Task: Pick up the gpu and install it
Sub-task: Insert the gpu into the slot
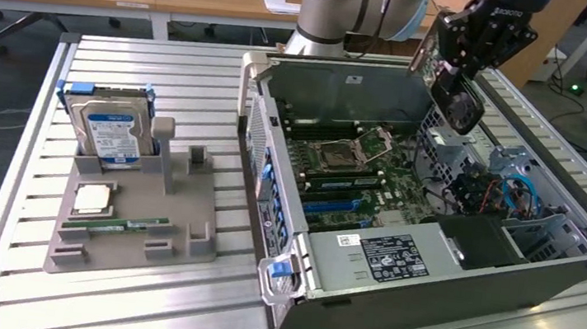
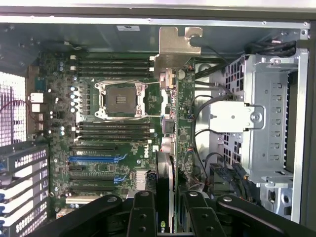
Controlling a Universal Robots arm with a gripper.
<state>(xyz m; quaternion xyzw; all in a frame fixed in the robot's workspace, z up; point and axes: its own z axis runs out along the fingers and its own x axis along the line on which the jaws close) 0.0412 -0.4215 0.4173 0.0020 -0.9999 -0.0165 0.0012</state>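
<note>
Holding the gpu [image 1: 461, 109] edge-on in a gripper [image 1: 453, 71] closed partway on it, above the open case [image 1: 456, 299], apparently off to one side of the blue slot [image 2: 96, 159]. Could snag cables [image 2: 197, 143] or jam its bracket [image 2: 175, 47] if lowered tilted. Inside the case: board [image 1: 359, 172], bare socket [image 1: 342, 149], cage [image 2: 266, 123]; on the tray [image 1: 182, 218]: hard drive [image 1: 115, 132], chip [image 1: 90, 199], memory stick [image 1: 115, 225].

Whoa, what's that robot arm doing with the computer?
The robot arm's gripper is holding the gpu, a dark card with a fan, up in the air over the open computer case. The card hangs above the motherboard and is not plugged in yet. On the grey tray beside the case sit a hard drive and a green memory stick.
</note>
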